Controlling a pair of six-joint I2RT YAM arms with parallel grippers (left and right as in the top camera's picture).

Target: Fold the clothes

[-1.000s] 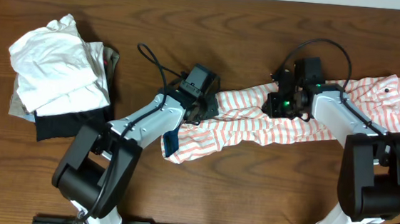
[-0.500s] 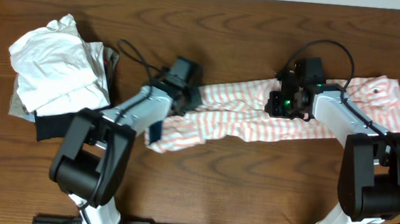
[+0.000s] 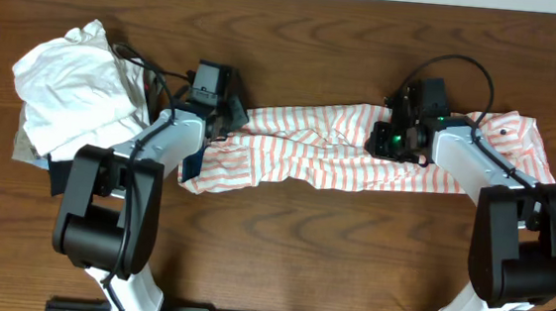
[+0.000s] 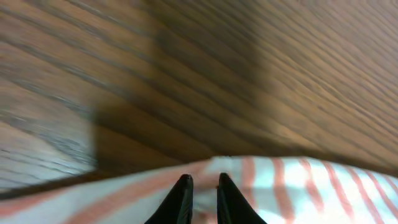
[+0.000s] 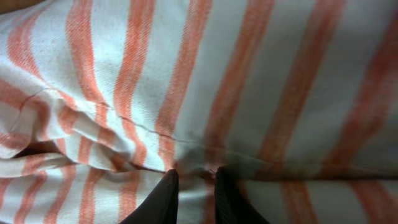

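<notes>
Slippage under tension looms: left claw (image 4: 201,188) and right claw (image 5: 193,182) are both slightly open at the soft orange-striped white shirt (image 3: 307,163), with nothing held between their tips.

**Left gripper (image 3: 223,121).** The pile (image 3: 74,100) stands close on its left and blocks any low pass that way. Beyond its fingertips the table (image 3: 287,37) is bare to the far edge, so passage there is free.

**Between the grippers.** The shirt (image 3: 297,162) spans the whole gap to the right gripper (image 3: 390,143) as a rumpled band. A low crossing meets cloth. On the near side of the band, bare wood runs back to both arm bases.

**Right gripper.** Cloth extends on its right almost to the table end. Bare wood lies on its far side. In the wrist view, cloth fills all the room around the fingers (image 5: 165,199).
</notes>
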